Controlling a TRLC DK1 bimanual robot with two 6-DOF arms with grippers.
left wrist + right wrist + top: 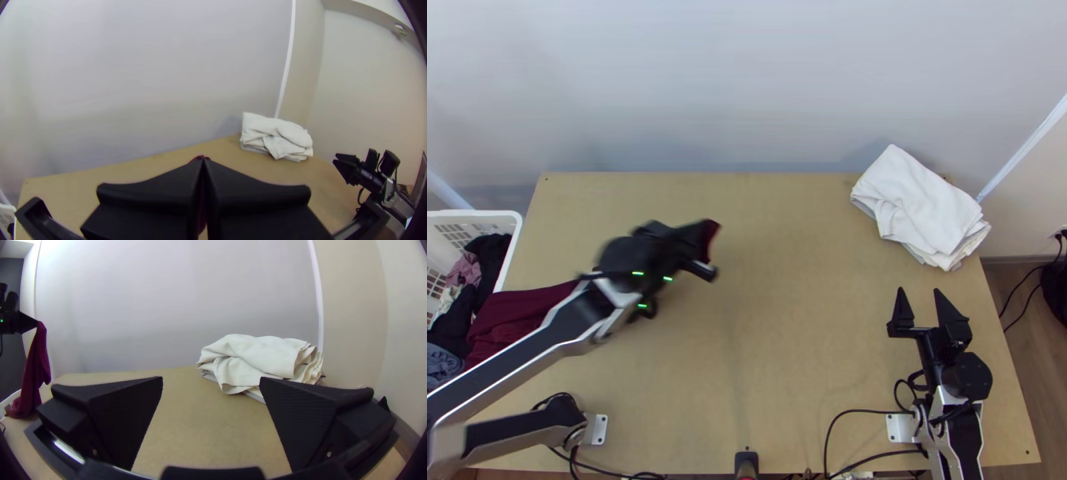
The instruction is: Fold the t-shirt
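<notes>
The t-shirt (519, 316), a dark red cloth, is pinched in my left gripper (697, 234) over the left part of the table (787, 344). From the top view I get how it runs from the laundry basket (487, 214) at the table's left edge towards the arm, with a scrap of red at the fingertips. The right wrist view gives me its drop: it hangs from those fingertips in a long narrow fall, its low end bunched by the basket. My left wrist view shows the two fingers pressed together, with a bit of red just past their tips. My right gripper (919, 291) is over the right side of the table, its fingers well spread with nothing between them. Looking down, I see the folded white cloth (923, 208) at the far right corner; the right wrist view adds its stacked edges and a greyish layer underneath. Looking down into the basket, I make out black, pink and grey-blue garments (441, 364).
</notes>
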